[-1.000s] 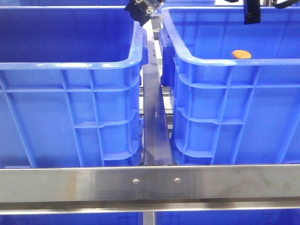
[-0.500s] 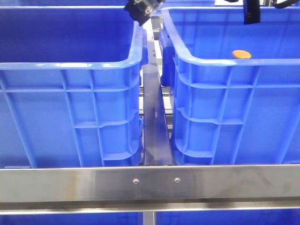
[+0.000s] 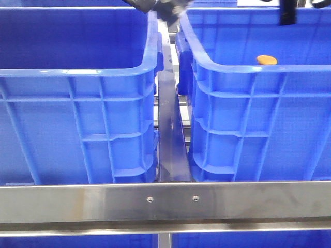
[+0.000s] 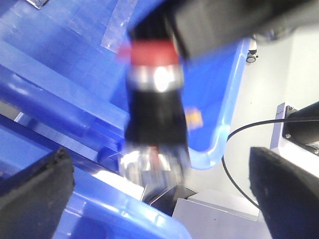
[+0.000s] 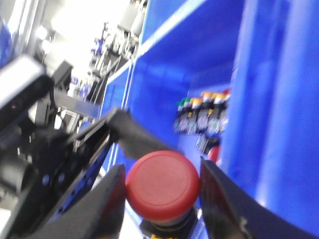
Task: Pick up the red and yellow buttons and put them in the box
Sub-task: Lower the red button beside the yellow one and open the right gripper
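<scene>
The orange-yellow button (image 3: 267, 60) lies inside the right blue crate (image 3: 227, 67), near its front wall. My right gripper (image 3: 287, 13) hangs above that crate at the top edge of the front view. In the right wrist view it (image 5: 159, 174) is shut on the dark red button (image 5: 162, 188), with a finger against each side of the cap. My left gripper (image 3: 166, 8) is blurred above the gap between the crates. In the left wrist view it (image 4: 159, 157) is open and empty, and a blurred black cylinder with a red band (image 4: 153, 99) hangs ahead of it.
The left blue crate (image 3: 77, 72) stands beside the right one, with a steel bar (image 3: 169, 134) in the narrow gap. A steel rail (image 3: 165, 201) crosses the front. Several small switches with coloured caps (image 5: 204, 112) show against a blue crate wall in the right wrist view.
My left gripper has moved right and up, now blurred over the gap. My right gripper has shifted slightly right. The yellow button has not moved.
</scene>
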Motion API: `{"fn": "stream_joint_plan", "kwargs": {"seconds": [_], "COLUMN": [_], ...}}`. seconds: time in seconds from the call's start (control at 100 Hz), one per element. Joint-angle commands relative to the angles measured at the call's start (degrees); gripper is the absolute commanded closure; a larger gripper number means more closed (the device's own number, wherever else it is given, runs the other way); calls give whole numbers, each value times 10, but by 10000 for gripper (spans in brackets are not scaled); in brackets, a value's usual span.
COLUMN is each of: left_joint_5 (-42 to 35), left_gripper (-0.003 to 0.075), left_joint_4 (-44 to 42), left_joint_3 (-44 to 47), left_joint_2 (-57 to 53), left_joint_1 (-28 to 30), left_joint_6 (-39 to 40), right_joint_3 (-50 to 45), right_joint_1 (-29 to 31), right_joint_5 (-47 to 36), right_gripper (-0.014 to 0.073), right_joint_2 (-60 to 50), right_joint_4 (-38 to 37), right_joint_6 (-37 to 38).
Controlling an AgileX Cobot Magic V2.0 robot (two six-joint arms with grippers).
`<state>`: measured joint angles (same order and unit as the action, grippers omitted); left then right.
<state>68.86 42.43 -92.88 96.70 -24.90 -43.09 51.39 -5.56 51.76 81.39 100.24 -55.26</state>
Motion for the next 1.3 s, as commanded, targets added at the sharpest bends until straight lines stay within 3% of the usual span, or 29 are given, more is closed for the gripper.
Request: {"fn": "stream_joint_plan", "kwargs": {"seconds": [0.0, 0.23, 0.54, 0.7, 0.96, 1.29], "left_joint_5": [-6, -6, -6, -8, -10, -10], "left_gripper": [50, 50, 50, 50, 50, 50], "left_joint_4": [37, 46, 47, 47, 46, 46], "left_joint_3": [-18, -18, -18, -18, -18, -18], "left_joint_2": [-31, -31, -31, -31, -31, -31], "left_joint_1": [-4, -4, -4, -4, -4, -4], "left_joint_6": [1, 1, 1, 1, 1, 1], "right_joint_3": [18, 18, 30, 64, 87, 143], "right_joint_1": [39, 157, 279, 282, 263, 206], "right_joint_5": [48, 96, 54, -43, -200, -249], "right_gripper": [339, 339, 339, 339, 339, 339], "right_joint_2": [-16, -16, -16, -16, -11, 92], "right_joint_4": [34, 19, -17, -65, -63, -17], "right_joint_6": [-8, -32, -131, -190, -316, -457]}}
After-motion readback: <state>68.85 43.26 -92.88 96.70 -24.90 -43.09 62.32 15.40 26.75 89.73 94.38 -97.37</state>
